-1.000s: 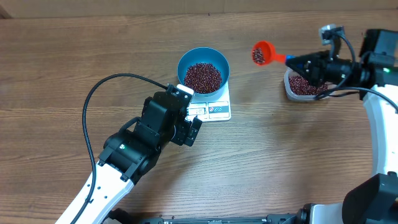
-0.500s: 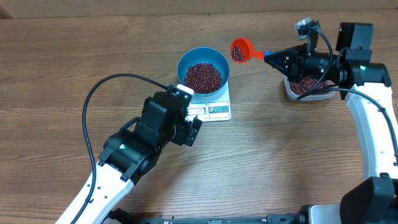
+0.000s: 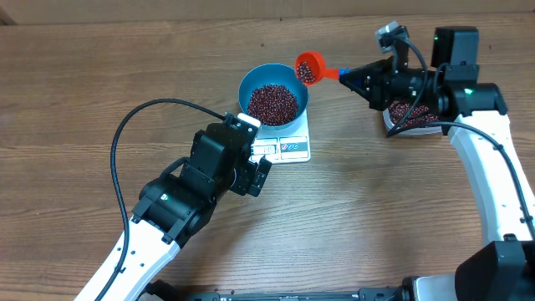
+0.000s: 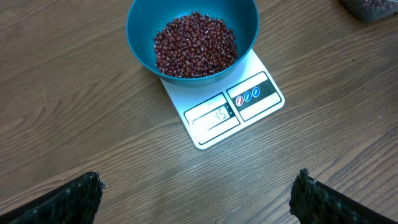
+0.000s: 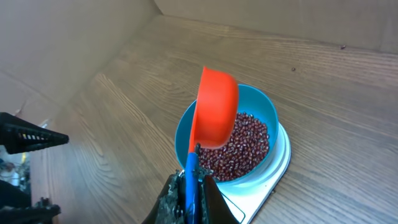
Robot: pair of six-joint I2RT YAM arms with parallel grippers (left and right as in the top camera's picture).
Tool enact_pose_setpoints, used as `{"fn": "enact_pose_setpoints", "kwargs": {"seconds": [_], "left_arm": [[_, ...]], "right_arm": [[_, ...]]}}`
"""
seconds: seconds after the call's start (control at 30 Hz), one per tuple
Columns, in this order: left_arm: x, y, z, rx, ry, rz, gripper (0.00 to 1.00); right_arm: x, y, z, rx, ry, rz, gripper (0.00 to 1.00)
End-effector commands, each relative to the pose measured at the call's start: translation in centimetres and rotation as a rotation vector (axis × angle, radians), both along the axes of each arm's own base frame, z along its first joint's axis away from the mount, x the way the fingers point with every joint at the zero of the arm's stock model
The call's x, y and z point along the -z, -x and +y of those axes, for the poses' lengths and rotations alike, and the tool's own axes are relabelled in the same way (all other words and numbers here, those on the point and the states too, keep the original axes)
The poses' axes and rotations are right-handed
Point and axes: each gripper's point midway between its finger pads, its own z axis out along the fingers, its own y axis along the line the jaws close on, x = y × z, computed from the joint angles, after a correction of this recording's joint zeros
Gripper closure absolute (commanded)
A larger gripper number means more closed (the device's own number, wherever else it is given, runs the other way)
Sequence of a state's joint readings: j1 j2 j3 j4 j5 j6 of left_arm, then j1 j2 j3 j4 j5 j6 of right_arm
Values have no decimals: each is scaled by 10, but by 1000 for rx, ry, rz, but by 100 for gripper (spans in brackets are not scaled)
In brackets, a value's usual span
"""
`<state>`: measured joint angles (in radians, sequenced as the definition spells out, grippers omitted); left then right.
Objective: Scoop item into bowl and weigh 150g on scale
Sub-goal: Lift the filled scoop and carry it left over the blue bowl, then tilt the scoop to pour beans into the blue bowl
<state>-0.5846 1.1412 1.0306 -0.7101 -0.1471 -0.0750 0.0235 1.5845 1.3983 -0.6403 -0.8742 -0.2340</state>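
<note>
- Right gripper [image 5: 189, 190] is clamped tight on the blue handle tip [image 5: 191, 171] of the red scoop [image 5: 214, 109]. It's a narrow pinch right at the far end of the handle.
- The scoop's cup hangs by the back right edge of the blue bowl [image 5: 272, 115], held mouth up. Overhead you can see a small load of beans inside the cup.
- Handling, my guess: the beans [image 3: 272, 103] are a loose, hard, grainy mass, light one by one, and they roll and bounce easily. Nothing there to grab directly, so the scoop does the job and the handle is the place to hold it.
- With a hold that far out on a thin stiff handle, the cup could twist. I'd tip slowly so the beans trickle out instead of dumping.
- Most of the beans sit heaped in the bowl, which rests on the white scale [image 4: 249, 102]. More are in the clear tub [image 3: 401, 127] under the right arm.
- The bowl looks like smooth, light plastic, so a bump from the scoop could slide it on the scale.
- The display shows digits, but they're too small for me to trust.
- Left gripper [image 4: 199, 205] is spread wide and empty, hovering near the front of the scale and touching nothing.
</note>
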Motion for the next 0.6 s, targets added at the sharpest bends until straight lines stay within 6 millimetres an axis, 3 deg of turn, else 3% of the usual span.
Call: {"fn": "enact_pose_setpoints", "kwargs": {"seconds": [0.0, 0.43, 0.57], "left_arm": [[1, -2, 2, -12, -5, -1, 1], [1, -2, 2, -12, -5, -1, 0], [1, -2, 2, -12, -5, -1, 0]], "right_arm": [[-11, 0, 10, -5, 20, -51, 96], [-4, -15, 25, 29, 116, -122, 96], [7, -22, 26, 27, 117, -108, 96]]}}
